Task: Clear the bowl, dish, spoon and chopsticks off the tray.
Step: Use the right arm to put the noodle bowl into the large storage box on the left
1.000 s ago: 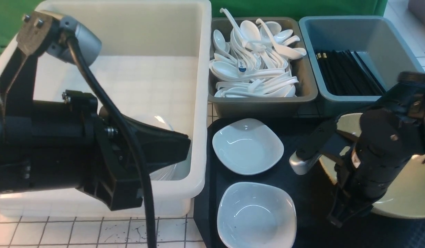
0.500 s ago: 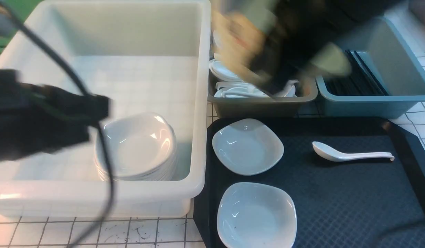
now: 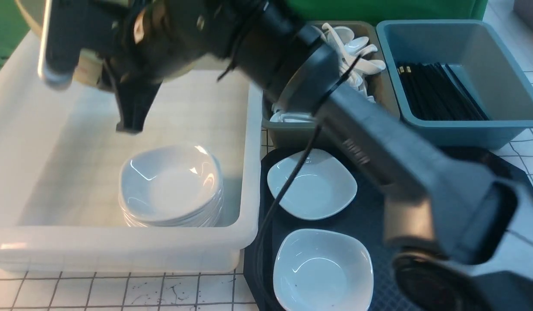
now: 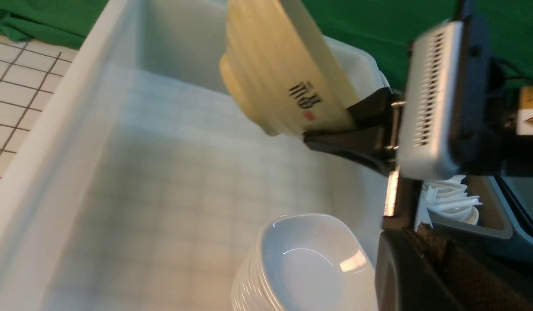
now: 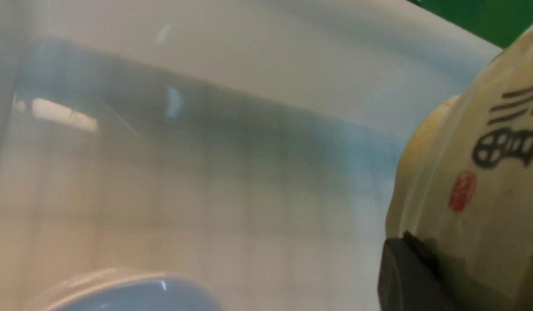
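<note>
Gripping the cream-coloured bowl (image 4: 279, 73) by its rim, the right gripper (image 4: 348, 129) holds it tilted on edge above the big white bin (image 3: 249, 129) at the upper left of the front frame. The bowl is clear of the stack of white dishes (image 3: 171, 185) on the bin's floor. The right arm crosses the frame diagonally and hides much of the black tray (image 3: 361, 220) at lower right, where two white squarish dishes (image 3: 311, 183) lie along its left side. The left gripper is outside the front frame, its jaws closed.

bowl (image 4: 283, 73) lifted off the tray (image 3: 370, 218) — now tilted above the white tub (image 3: 119, 250), left arm withdrawn
</note>
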{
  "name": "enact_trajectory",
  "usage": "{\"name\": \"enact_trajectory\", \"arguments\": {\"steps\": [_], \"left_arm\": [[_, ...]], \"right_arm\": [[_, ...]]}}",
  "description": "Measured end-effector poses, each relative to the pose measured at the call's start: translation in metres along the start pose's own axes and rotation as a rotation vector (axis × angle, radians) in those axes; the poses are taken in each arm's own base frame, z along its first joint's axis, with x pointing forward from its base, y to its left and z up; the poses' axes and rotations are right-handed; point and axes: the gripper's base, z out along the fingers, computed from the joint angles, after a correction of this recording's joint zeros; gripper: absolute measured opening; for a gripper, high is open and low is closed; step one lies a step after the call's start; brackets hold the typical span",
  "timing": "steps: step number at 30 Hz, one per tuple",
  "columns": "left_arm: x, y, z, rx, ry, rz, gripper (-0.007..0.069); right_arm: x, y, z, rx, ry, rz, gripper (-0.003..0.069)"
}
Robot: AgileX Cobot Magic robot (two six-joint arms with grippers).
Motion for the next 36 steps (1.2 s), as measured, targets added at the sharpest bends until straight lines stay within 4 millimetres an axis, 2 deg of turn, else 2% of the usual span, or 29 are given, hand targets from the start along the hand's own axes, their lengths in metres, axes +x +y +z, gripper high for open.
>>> {"name": "enact_trajectory", "arguments": {"steps": [3, 7, 14, 21, 25, 36], "left_arm": [[0.003, 0.005, -0.009, -0.014, -0.001, -0.01, 0.0], [0.008, 0.012, -0.021, -0.033, 0.009, -0.025, 0.0], [0.014, 0.021, -0.041, -0.034, -0.034, -0.052, 0.0], [0.015, 0.022, -0.042, -0.042, -0.028, -0.053, 0.0], [0.015, 0.022, -0.042, -0.042, -0.028, -0.053, 0.0], [0.015, 0.021, -0.042, -0.03, -0.03, -0.048, 0.0]], "right_arm": [[0.012, 0.008, 0.028, -0.005, -0.027, 0.026, 0.0046], [0.021, 0.013, 0.049, 0.014, -0.053, -0.006, 0.0046], [0.023, 0.024, 0.069, -0.018, -0.174, -0.04, 0.0046], [0.042, 0.038, 0.093, -0.065, -0.134, -0.033, 0.0046], [0.047, 0.042, 0.098, -0.085, -0.117, -0.024, 0.0046], [0.041, 0.047, 0.099, -0.076, -0.136, -0.03, 0.0056]]}}
